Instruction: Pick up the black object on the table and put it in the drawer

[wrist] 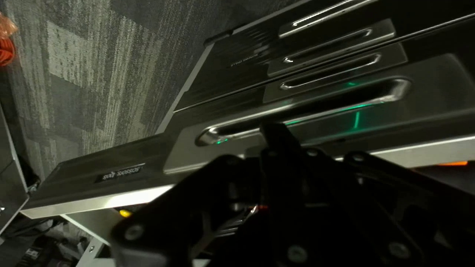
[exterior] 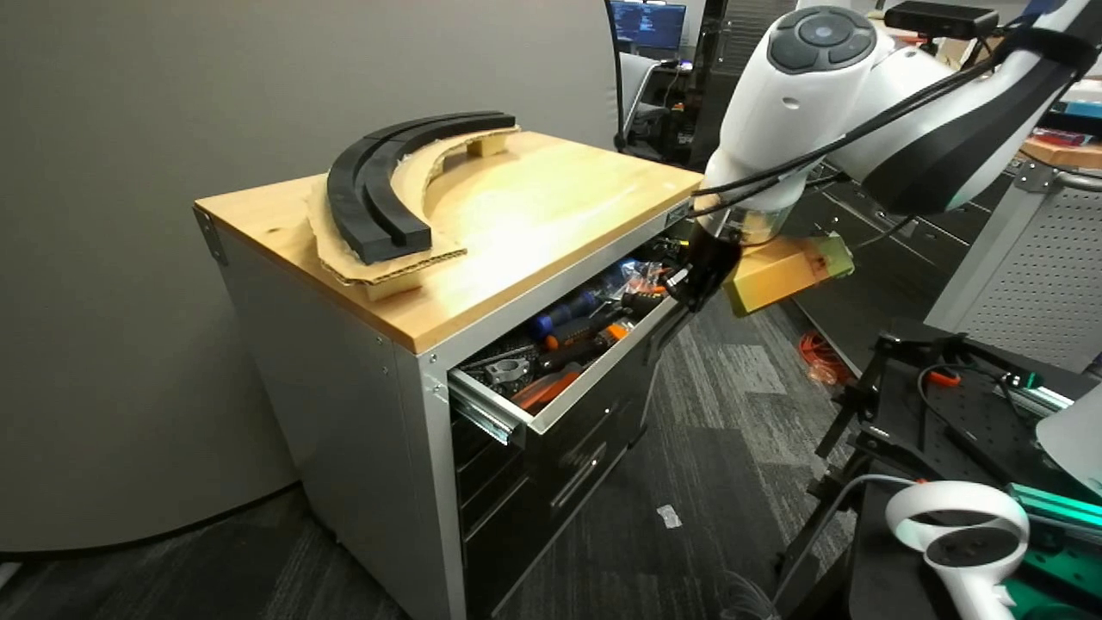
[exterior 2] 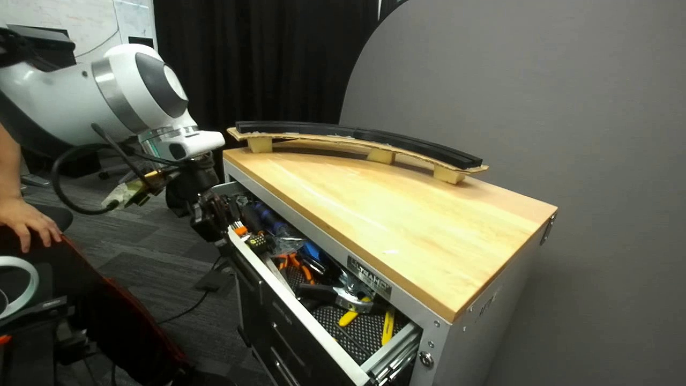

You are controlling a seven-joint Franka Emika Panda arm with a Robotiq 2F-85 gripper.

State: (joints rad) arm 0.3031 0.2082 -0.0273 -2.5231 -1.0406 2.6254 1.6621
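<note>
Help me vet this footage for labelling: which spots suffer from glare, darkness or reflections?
In an exterior view, glare washes out part of the wooden top; in an exterior view, the curtain sinks to near-black; in the wrist view, the gripper is mostly dark silhouette, and green reflections streak the drawer.

Tools (exterior: pixel 578 331) lie in the drawer (exterior: pixel 603 368), and strips (exterior: pixel 379 194) on cardboard (exterior: pixel 410 183) atop the cabinet (exterior: pixel 344 405).

Black gripper (wrist: pixel 274 129), black-fronted drawer (exterior: pixel 604 370), tan wooden top (exterior 2: pixel 396 220), grey carpet (wrist: pixel 107 81) (rather streaky)
</note>
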